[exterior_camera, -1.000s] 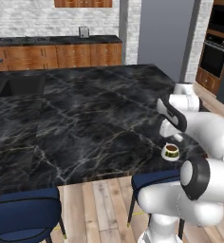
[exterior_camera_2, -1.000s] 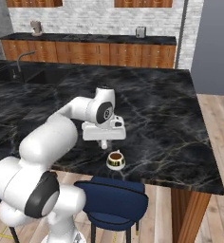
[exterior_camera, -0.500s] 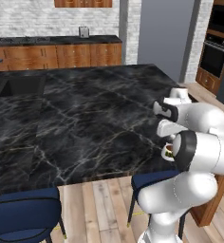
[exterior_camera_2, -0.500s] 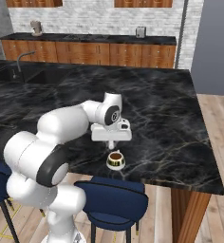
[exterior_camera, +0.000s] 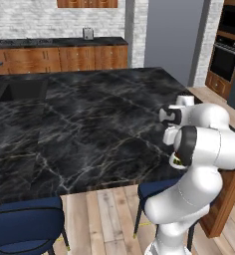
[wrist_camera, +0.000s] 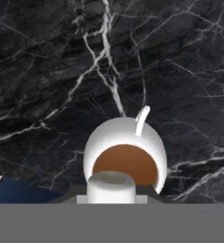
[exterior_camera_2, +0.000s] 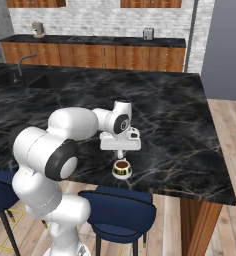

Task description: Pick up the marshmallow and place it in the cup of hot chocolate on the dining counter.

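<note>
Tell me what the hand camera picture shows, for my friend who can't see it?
A small white marshmallow sits at the bottom of the picture, just in front of a white cup of hot chocolate with brown liquid inside. The cup stands on a black marble dining counter with pale veins.

The cup (exterior_camera_2: 122, 168) stands on the counter (exterior_camera_2: 180, 120) near its front edge, the tool (exterior_camera_2: 120, 154) directly above it, holding the marshmallow (wrist_camera: 109, 186).

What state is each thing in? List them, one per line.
marshmallow: held in the gripper, above the cup.
cup of hot chocolate: upright, full, on the dining counter near its edge.
gripper: shut on the marshmallow, right over the cup.
</note>
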### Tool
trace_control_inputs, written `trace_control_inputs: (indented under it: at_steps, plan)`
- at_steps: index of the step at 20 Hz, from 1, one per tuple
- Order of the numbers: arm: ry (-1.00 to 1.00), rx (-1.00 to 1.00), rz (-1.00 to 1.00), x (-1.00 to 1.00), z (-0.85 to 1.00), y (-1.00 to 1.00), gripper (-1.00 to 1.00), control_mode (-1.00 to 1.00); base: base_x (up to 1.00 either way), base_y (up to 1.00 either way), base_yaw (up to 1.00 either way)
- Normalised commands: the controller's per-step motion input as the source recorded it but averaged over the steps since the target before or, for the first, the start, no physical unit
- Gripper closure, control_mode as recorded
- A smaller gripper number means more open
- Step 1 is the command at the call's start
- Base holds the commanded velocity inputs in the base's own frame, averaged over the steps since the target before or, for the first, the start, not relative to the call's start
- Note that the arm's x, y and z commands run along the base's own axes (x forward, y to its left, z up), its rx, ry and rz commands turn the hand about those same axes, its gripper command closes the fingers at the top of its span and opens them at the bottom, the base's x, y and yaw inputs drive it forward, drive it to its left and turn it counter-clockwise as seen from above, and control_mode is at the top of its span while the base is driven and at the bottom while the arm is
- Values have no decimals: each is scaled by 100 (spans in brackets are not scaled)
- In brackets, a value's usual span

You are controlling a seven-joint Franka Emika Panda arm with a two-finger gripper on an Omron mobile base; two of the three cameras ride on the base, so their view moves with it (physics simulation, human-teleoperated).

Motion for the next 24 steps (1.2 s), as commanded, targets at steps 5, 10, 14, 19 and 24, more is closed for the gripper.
trace_control_inputs:
  at_steps: [5, 10, 14, 19, 24]
  plan:
    - [0, 0, 0, 0, -22, -11, 100, -100, 0, 0, 0]
    - [0, 0, 0, 0, -20, -3, 100, -100, 0, 0, 0]
    - [0, 0, 0, 0, -15, 0, 100, -100, 0, 0, 0]
    - [0, 0, 0, 0, -14, 0, 100, -100, 0, 0, 0]
    - [0, 0, 0, 0, -10, 0, -100, -100, 0, 0, 0]
